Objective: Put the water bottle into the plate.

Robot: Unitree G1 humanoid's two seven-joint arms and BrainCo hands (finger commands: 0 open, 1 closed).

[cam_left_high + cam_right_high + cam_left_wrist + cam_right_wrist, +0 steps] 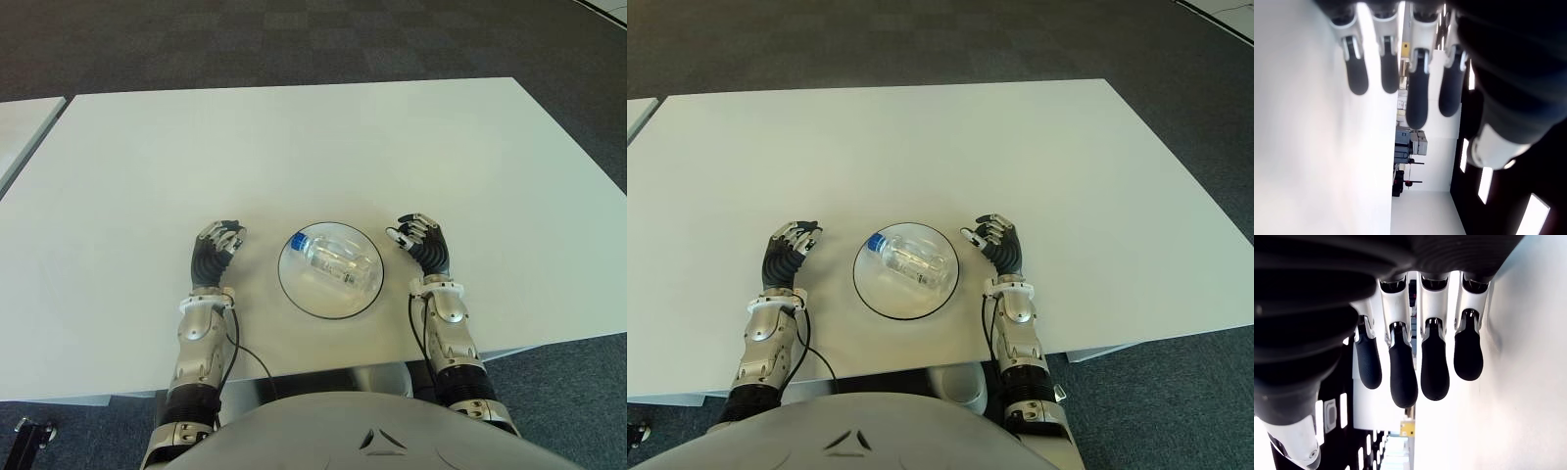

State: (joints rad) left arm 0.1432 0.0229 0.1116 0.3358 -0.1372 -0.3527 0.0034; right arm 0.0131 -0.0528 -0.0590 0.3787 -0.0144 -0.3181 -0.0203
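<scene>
**Fingers relaxed, bottle already in plate**

Fingers [1403, 372] of both hands were partly curled, holding nothing. The water bottle [331, 258] lay on its side inside the plate [294, 291], cap toward ten o'clock. Left hand [217, 251] showed at nine o'clock of the plate, right hand [423, 243] at three. Placement appeared complete; no further move seemed required.

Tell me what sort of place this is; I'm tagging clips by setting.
Probably an office or lab: a plain white table on dark carpet tiles, bare except for a plate holding a water bottle.
</scene>
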